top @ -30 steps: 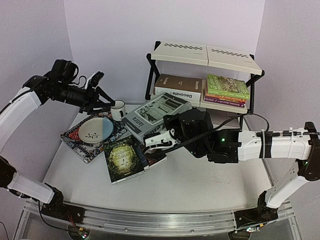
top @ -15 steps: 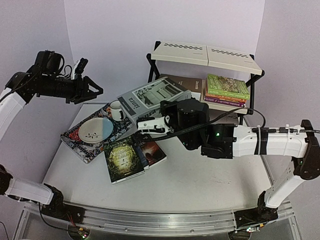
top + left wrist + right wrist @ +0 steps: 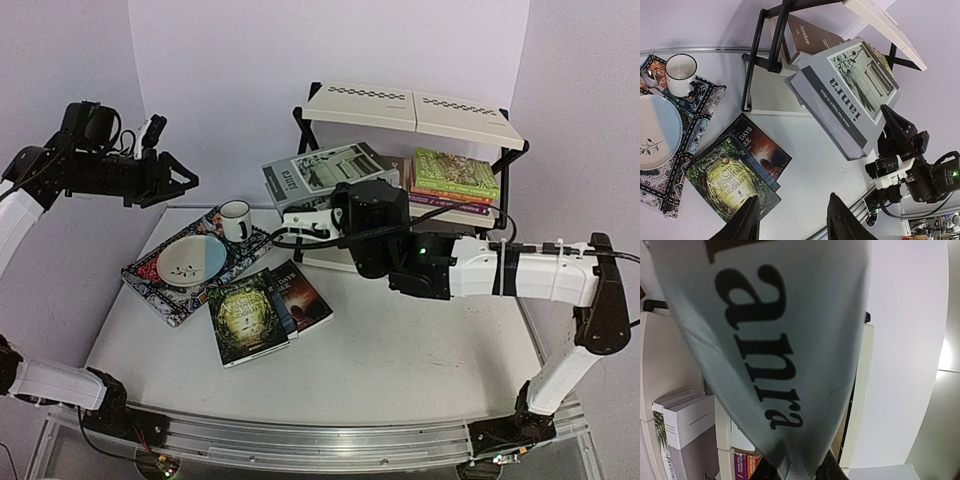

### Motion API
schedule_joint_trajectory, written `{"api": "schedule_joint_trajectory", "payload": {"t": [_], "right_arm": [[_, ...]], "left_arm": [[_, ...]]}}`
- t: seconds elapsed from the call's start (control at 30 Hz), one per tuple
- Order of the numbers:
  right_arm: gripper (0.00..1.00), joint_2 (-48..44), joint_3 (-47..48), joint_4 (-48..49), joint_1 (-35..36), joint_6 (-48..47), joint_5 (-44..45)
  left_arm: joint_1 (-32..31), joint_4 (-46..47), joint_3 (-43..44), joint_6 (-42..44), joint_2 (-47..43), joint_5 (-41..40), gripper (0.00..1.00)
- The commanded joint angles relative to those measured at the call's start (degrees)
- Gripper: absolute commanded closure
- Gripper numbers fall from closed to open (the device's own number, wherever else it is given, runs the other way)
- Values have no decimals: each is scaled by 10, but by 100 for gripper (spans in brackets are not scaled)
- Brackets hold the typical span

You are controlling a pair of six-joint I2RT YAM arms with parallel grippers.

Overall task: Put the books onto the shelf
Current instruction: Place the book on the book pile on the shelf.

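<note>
My right gripper is shut on the lower edge of the grey-white "ianra" book. It holds the book tilted in the air, in front of the middle tier of the shelf. On that tier lie a brown book and a green-topped stack. Two books lie flat on the table: a green Alice book and a dark red one. My left gripper hangs open and empty, high at the left.
A patterned placemat at the left carries a plate and a white mug. The shelf's black legs stand at the back. The right arm stretches across the table's right half.
The right gripper has raised the "ianra" book off the table and carried it back toward the shelf. The left arm has pulled up and to the left, away from the mug.
</note>
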Motion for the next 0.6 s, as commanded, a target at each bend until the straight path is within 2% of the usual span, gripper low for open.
{"api": "schedule_joint_trajectory", "payload": {"t": [0.0, 0.23, 0.57], "right_arm": [[81, -3, 36, 47, -29, 8, 47], [81, -1, 36, 40, -65, 13, 56], [79, 67, 112, 7, -106, 47, 101]], "left_arm": [[2, 7, -5, -1, -15, -11, 53], [2, 9, -17, -8, -11, -4, 54], [2, 23, -42, -18, -15, 6, 54]]}}
